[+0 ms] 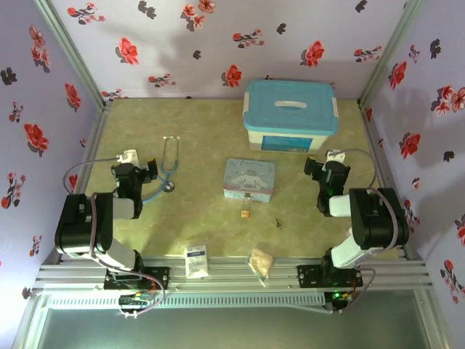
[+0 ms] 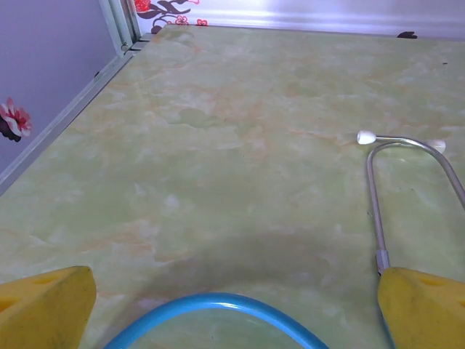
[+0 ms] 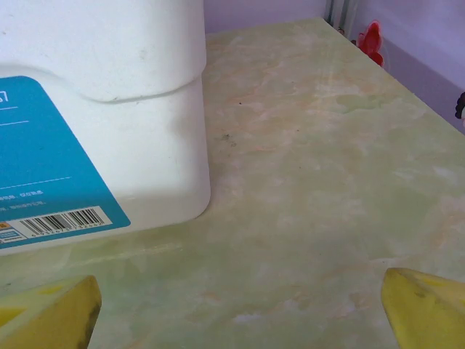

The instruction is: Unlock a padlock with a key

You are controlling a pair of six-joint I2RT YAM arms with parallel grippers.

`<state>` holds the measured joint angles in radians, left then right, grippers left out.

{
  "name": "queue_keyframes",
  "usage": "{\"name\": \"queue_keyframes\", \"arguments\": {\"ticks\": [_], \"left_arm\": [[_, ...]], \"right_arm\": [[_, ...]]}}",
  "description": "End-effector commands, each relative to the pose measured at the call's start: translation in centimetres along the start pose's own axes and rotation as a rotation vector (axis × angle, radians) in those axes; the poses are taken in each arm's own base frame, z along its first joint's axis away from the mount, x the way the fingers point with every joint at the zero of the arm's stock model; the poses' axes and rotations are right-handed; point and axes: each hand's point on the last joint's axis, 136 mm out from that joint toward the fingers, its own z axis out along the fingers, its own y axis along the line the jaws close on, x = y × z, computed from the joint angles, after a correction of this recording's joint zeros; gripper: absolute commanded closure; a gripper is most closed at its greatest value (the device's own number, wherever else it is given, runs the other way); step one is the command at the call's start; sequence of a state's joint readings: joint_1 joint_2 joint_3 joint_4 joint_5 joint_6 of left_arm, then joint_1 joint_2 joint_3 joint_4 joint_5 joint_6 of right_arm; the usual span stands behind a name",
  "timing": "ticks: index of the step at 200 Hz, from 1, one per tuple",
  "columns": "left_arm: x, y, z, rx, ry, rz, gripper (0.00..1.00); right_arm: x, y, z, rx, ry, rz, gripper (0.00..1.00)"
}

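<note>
A tiny brass-gold padlock (image 1: 246, 213) lies on the table just in front of the pale-blue cartoon tin (image 1: 250, 178). The small dark key (image 1: 278, 223) rests a little to its right. My left gripper (image 1: 150, 168) sits at the left, beside the stethoscope, open; its yellow fingertips (image 2: 43, 309) stand wide apart over the blue tube (image 2: 218, 309). My right gripper (image 1: 314, 170) is at the right near the storage box, open, with yellow fingertips (image 3: 429, 305) far apart and bare table between them. Both grippers are well away from the padlock and key.
A stethoscope (image 1: 169, 163) with steel ear tubes (image 2: 378, 196) lies left of centre. A white box with a blue lid (image 1: 289, 115) stands at the back; its wall (image 3: 102, 109) is close to my right gripper. A white packet (image 1: 195, 260) and a tan snack packet (image 1: 261, 262) lie at the front edge.
</note>
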<state>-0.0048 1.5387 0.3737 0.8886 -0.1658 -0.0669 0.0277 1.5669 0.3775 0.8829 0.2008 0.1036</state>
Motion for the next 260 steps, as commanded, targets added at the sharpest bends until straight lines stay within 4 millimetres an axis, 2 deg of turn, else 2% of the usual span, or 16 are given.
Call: {"name": "queue_keyframes", "arguments": {"ticks": [1, 160, 180, 192, 211, 232, 260], "left_arm": [[-0.7, -0.4, 0.3, 0.014, -0.014, 0.027, 0.00], [-0.7, -0.3, 0.3, 0.011, -0.016, 0.026, 0.00], [-1.3, 0.6, -0.9, -0.004, -0.069, -0.011, 0.00], [-2.0, 1.2, -1.7, -0.017, -0.093, -0.036, 0.00], [-3.1, 1.1, -2.4, -0.006, -0.097, -0.029, 0.00], [-4.6, 1.9, -3.7, -0.045, -0.119, -0.051, 0.00], [-7.4, 2.6, -5.7, -0.060, -0.124, -0.230, 0.00]], "right_arm": [[-0.8, 0.1, 0.1, -0.008, -0.015, -0.011, 0.01], [-0.8, 0.1, 0.1, -0.011, -0.014, -0.008, 0.01], [-0.9, -0.1, 0.0, -0.004, -0.024, -0.003, 0.01], [-1.4, -0.2, -0.5, 0.000, -0.046, 0.004, 0.01], [-2.7, -0.4, -1.7, 0.003, -0.068, 0.003, 0.01], [-4.8, -0.6, -3.4, 0.009, -0.095, 0.018, 0.01], [-7.4, -1.0, -5.9, 0.016, -0.114, 0.120, 0.01]]}}
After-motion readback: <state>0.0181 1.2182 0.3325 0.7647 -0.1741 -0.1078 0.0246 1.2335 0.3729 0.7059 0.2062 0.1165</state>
